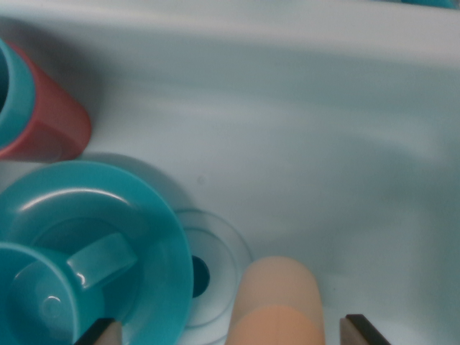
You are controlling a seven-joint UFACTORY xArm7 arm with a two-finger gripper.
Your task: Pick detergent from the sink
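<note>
Open end effector point(231, 332) straddles the smooth, rounded peach detergent bottle point(277, 305) at six o'clock in the pale, glossy sink point(302, 129); a shiny teal plate point(154, 230) with cup point(36, 298) lies at eight o'clock.

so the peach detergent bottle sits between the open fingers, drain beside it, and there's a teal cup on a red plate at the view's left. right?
Nearly. The plate is teal, not red; the wrist view shows the teal cup on it. The red thing is a separate cup further up. The rest holds: the peach detergent bottle lies between the open gripper fingers, drain beside it.
</note>
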